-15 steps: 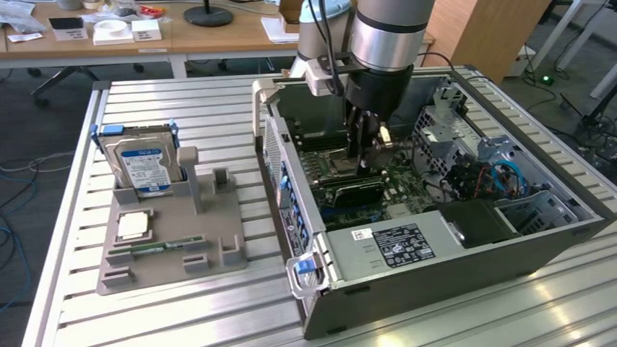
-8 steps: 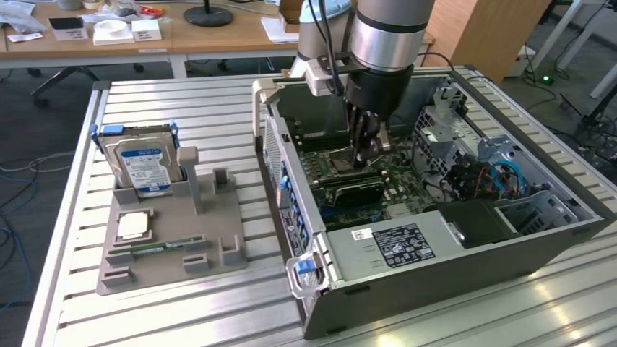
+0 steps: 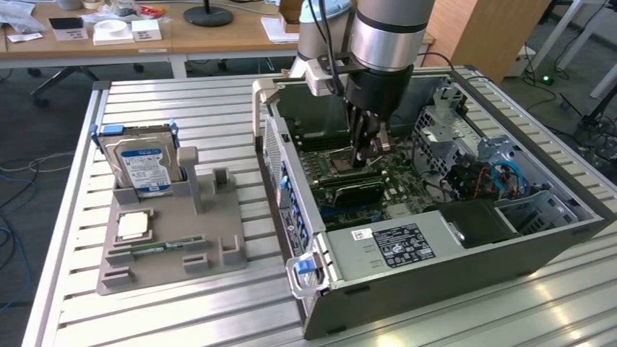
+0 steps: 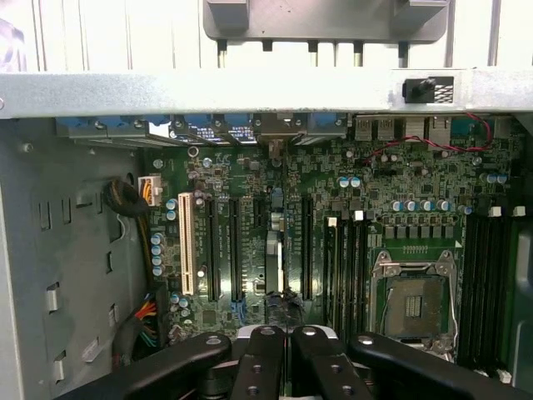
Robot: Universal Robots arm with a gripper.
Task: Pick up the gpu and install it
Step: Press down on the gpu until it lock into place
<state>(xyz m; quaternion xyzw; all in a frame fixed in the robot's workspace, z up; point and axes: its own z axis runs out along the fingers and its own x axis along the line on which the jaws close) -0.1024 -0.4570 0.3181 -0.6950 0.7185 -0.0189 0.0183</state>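
Now arm vertical, gripper point(image 3: 371, 148) closed inside case point(image 3: 540, 238)

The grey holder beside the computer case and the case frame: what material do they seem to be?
The grey holder looks like matte plastic: uniform dull grey, blocky moulded slots, no shine. The case frame seems to be bare sheet metal: silvery, thin folded edges with punched holes.

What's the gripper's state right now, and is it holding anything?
Gripper: shut, low inside the open computer case over the motherboard; it is holding nothing.
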